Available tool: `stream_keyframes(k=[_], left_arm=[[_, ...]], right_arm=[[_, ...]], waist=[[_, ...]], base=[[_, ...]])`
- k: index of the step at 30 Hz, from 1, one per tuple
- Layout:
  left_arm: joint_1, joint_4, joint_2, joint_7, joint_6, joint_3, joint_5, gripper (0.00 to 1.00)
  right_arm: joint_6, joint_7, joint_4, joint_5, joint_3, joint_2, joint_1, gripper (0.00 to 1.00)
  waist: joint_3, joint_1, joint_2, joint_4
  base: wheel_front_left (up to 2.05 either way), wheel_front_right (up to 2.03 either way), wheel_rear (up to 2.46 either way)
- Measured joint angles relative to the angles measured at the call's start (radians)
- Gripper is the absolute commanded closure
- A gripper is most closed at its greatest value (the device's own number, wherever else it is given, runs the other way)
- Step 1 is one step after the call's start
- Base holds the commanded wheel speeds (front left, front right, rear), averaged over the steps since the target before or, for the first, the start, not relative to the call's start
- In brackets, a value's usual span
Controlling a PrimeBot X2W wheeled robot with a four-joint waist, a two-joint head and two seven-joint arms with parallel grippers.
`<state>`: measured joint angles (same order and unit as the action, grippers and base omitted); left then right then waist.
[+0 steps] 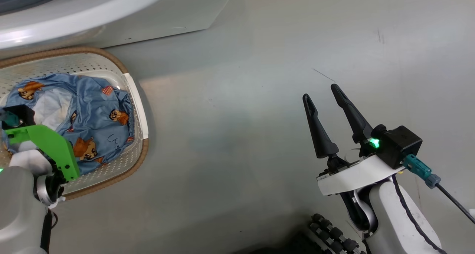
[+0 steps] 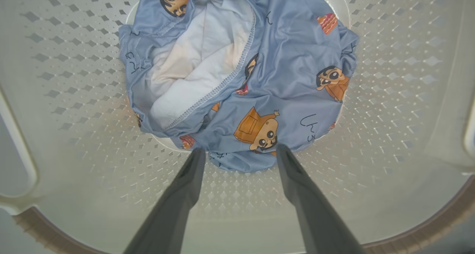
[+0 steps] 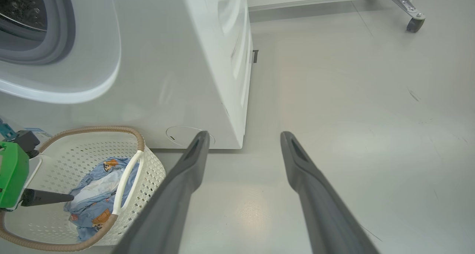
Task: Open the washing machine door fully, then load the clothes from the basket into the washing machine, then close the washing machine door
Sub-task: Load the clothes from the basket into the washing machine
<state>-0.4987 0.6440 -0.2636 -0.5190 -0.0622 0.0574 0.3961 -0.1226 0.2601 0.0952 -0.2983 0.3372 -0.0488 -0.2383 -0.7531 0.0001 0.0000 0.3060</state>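
The clothes (image 2: 282, 79), light blue with orange-brown cartoon figures and a cream-white inside, lie bunched in the basket (image 2: 389, 109). My left gripper (image 2: 241, 150) hangs open just above their near edge, fingertips on either side of a fold and nothing between them. In the head view the basket (image 1: 135, 98) with the clothes (image 1: 100, 109) is at the left, under my left wrist's green bracket (image 1: 48, 142). My right gripper (image 1: 323, 92) stands open over bare floor. The washing machine (image 3: 178, 61) shows its grey gasket (image 3: 63, 35) and steel drum (image 3: 22, 3). Its door is out of view.
The basket (image 3: 148, 172) stands on the grey floor (image 3: 352, 98) right before the machine's front, below the opening. A caster on a metal leg (image 3: 412, 22) stands far back. Open floor stretches to the right of the machine.
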Motion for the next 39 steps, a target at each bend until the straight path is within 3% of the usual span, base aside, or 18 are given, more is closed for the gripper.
stream_keyframes(k=[17,39], left_arm=[[-0.131,0.076,-0.043,0.01,0.009,0.008,-0.019,0.0],[-0.256,0.178,-0.047,0.064,0.028,0.005,-0.026,0.0]], right_arm=[[0.0,0.0,-0.03,0.01,-0.02,-0.001,-0.02,0.0],[0.0,0.0,-0.068,0.024,-0.044,-0.014,-0.025,0.0]], waist=[[-0.126,-0.0001,0.0,0.014],[-0.221,0.0,0.0,0.026]], base=[[0.0,0.0,0.0],[0.0,0.0,0.0]])
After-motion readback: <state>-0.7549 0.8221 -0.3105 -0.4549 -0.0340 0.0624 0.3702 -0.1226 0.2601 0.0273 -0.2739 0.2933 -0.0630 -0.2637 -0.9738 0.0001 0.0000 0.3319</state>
